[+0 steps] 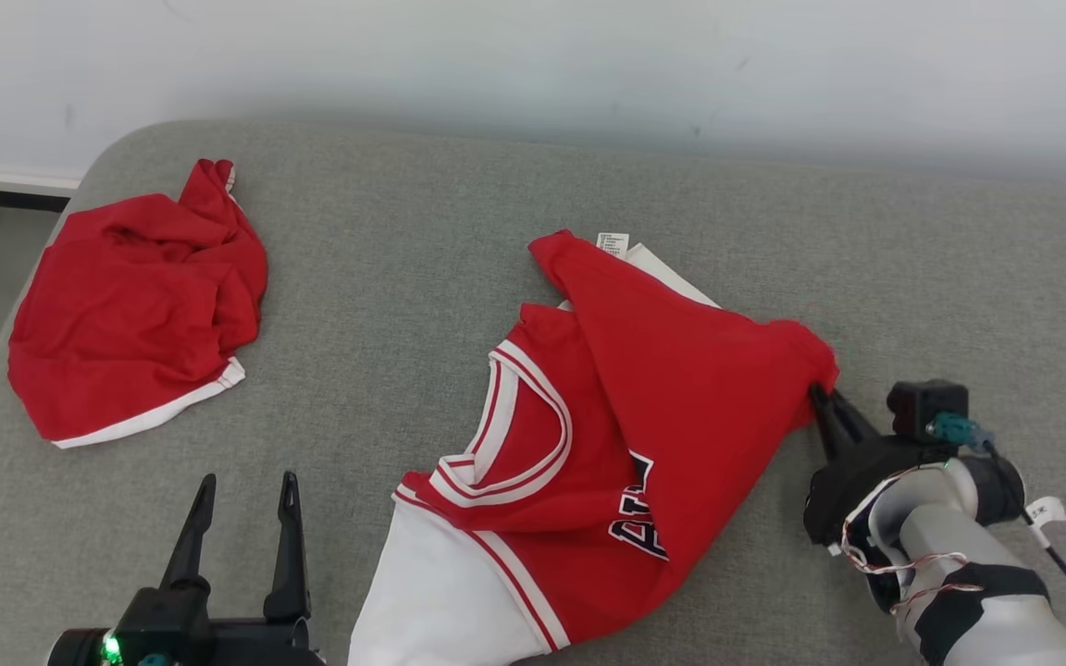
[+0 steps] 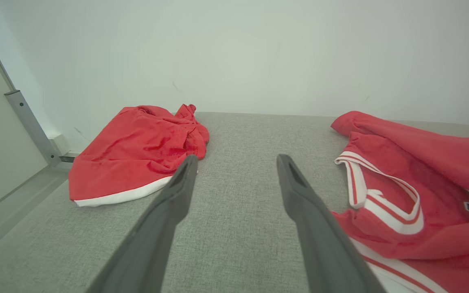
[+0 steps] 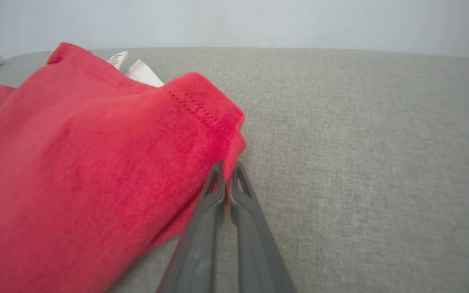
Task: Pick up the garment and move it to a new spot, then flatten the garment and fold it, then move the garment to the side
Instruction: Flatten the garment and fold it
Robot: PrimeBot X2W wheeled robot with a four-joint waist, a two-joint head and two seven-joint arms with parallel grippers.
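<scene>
The garment (image 1: 644, 416) is a red jersey with white trim and dark lettering, lying crumpled in the middle of the grey cushion, partly folded over itself. My right gripper (image 1: 817, 395) is shut on the garment's right red hem corner; in the right wrist view the two fingers pinch the stitched edge of the garment (image 3: 202, 122) at my right gripper (image 3: 227, 170). My left gripper (image 1: 248, 495) stands open at the lower left, clear of the cloth. The left wrist view shows my left gripper (image 2: 236, 160) open over bare cushion, with the garment (image 2: 401, 195) to its right.
A second red piece of clothing (image 1: 135, 305) with a white hem lies bunched at the cushion's far left, also seen as a red pile (image 2: 141, 150). The grey cushion (image 1: 403, 277) ends at a white wall behind and drops to the floor on the left.
</scene>
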